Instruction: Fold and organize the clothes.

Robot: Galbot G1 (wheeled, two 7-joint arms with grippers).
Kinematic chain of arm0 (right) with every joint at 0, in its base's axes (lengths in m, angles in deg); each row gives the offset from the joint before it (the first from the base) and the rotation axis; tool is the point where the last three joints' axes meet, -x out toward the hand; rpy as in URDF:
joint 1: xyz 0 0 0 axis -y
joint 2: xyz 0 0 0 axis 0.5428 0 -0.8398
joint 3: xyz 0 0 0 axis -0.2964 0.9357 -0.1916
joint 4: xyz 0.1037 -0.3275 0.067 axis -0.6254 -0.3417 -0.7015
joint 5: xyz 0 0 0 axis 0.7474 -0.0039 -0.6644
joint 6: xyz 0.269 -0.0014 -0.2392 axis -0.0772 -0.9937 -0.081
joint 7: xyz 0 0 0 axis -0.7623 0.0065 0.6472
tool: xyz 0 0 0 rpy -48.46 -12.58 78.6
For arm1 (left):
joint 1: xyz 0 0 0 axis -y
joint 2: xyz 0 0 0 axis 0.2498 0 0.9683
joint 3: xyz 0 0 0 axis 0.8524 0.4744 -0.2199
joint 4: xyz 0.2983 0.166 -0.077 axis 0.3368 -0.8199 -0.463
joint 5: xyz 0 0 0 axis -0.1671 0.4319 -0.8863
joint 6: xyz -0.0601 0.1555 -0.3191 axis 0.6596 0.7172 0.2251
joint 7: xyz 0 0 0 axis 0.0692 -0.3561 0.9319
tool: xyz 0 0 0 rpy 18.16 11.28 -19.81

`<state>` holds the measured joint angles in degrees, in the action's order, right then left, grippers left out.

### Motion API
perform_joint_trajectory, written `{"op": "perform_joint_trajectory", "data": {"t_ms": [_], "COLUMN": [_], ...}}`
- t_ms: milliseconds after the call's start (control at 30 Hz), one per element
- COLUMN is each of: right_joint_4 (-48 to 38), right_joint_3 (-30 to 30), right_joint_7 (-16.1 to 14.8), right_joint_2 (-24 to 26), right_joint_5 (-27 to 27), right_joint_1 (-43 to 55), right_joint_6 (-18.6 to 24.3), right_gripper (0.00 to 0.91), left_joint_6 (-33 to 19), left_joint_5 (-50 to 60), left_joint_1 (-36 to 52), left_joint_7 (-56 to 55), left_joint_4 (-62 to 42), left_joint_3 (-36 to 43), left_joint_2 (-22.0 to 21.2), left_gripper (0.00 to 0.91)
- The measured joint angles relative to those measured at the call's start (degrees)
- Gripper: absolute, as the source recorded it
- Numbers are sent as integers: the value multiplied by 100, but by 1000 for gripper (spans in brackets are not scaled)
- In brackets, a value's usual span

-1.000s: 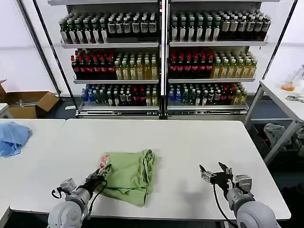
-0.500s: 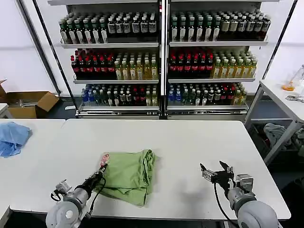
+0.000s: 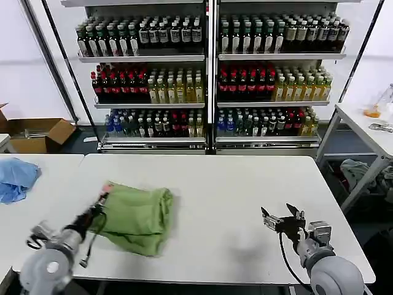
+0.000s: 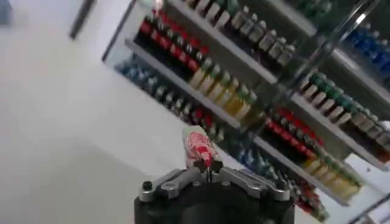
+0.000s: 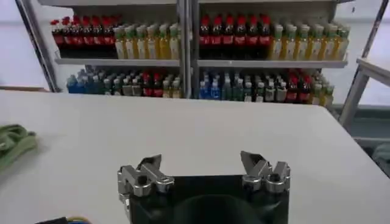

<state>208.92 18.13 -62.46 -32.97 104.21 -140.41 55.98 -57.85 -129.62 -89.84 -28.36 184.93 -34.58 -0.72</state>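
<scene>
The clothes are one light green polo shirt (image 3: 138,215), lying folded in a bundle on the white table (image 3: 233,190) at front left. My left gripper (image 3: 98,206) is at the shirt's left edge, shut on the corner with the red-and-white printed patch (image 3: 105,187). In the left wrist view the jaws (image 4: 207,167) are pinched together on that patch (image 4: 198,145), which stands up between them. My right gripper (image 3: 284,220) hovers open over the bare front right of the table, holding nothing. The right wrist view has its fingers (image 5: 204,167) spread wide and the shirt (image 5: 12,143) far off to one side.
A light blue cloth (image 3: 15,178) lies on the neighbouring table at far left. Shelves of bottles (image 3: 209,74) stand behind the table. A cardboard box (image 3: 37,132) sits on the floor back left, and another table (image 3: 368,126) stands at right.
My left gripper has pulled the green shirt leftward across the table by its patch corner, and that corner is now lifted off the table. The right gripper has barely moved.
</scene>
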Motion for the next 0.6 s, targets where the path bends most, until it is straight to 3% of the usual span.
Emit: {"op": "perform_joint_trajectory", "data": {"t_ms": [333,600], "right_joint_4": [136,206], "right_joint_3": [-61,-98], "right_joint_7": [-2,-35], "right_joint_2": [27,-21], "right_joint_5": [-34,-96], "right_joint_1": [-75,-117], "right_joint_6": [-9,30], "right_gripper": [907,907], "left_joint_6": [115,130], "left_joint_5": [-56,956], "left_joint_1": [3,-92], "left_joint_7": [-95,-46], "left_joint_4": [765,1374], "left_joint_3": [-808,91], "left_joint_2": [794,816], "left_gripper": [30,20]}}
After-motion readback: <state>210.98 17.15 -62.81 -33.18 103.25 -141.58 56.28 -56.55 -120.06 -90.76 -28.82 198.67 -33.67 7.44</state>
